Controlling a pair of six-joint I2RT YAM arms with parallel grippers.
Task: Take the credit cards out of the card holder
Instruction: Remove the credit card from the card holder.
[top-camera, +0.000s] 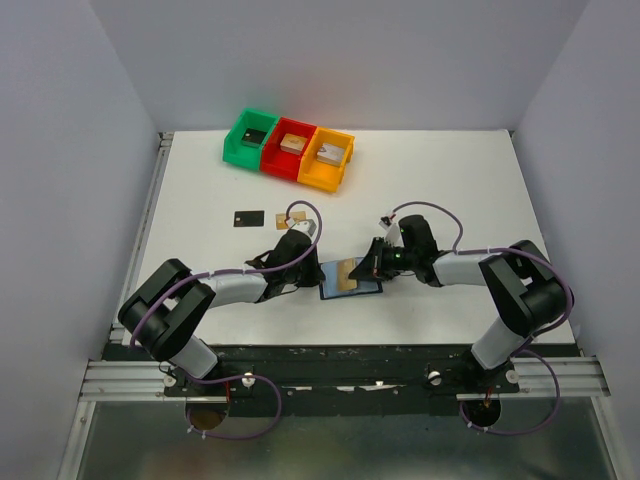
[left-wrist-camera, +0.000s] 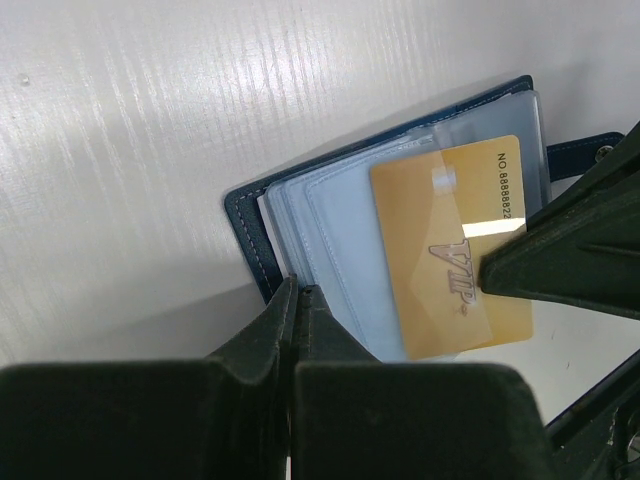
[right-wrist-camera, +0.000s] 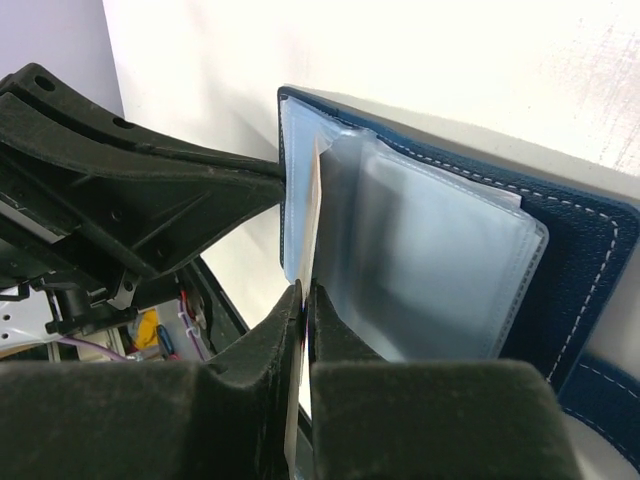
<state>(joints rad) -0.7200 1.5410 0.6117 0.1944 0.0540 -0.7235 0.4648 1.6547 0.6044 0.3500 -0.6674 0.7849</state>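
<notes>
Left wrist view: the navy card holder (left-wrist-camera: 248, 225) lies open mid-table, pinned down by the clenched left gripper (left-wrist-camera: 300, 310) so that the gold VIP card (left-wrist-camera: 445, 260), pinched edge-on by the right gripper (right-wrist-camera: 303, 300), can be drawn from its sleeve.

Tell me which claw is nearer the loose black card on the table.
Left. The left claw rests at the card holder's left edge, just right of the black card. The right claw grips the tan-gold card on the holder's right side, farther away.
</notes>
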